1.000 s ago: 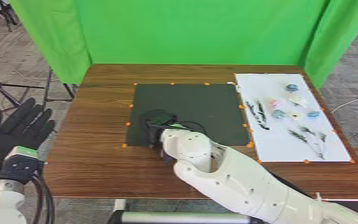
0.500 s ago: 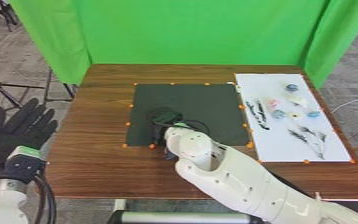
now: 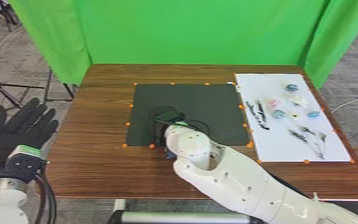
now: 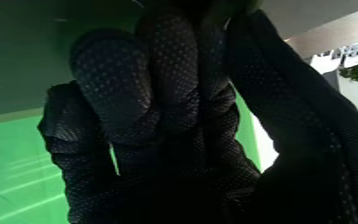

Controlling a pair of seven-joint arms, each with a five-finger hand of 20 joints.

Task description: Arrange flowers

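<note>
Several small flower heads in blue, pink and cream [image 3: 291, 88] lie on a white rectangular sheet [image 3: 286, 151] on the right side of the brown wooden tabletop [image 3: 95, 170]. Most of them are grouped near each other in the middle of the sheet, with one blue head farther toward the far edge. Thin dark stems [image 3: 262, 115] lie along the sheet's left side, and grey-green leafy sprigs [image 3: 321, 137] lie nearer the robot, slanting across the sheet.

To the left of the sheet is a dark green rectangular mat [image 3: 193, 97]. Small orange markers [image 3: 129, 124] run around the borders of both the mat and the sheet.

The right hand [image 3: 167, 114], in a black fabric glove, is over the mat's nearer left part, its white arm [image 3: 238, 187] coming in from the lower right. This hand is nearly closed, but whether it has hold of anything, I cannot tell; in the wrist view a small green patch [image 4: 253, 6] appears beside the glove.

The left hand [image 3: 11, 142], also gloved in black, is just beside the tabletop's left edge, wide open with fingers spread, and has hold of nothing. Behind the tabletop hangs a bright green curtain [image 3: 193, 32].
</note>
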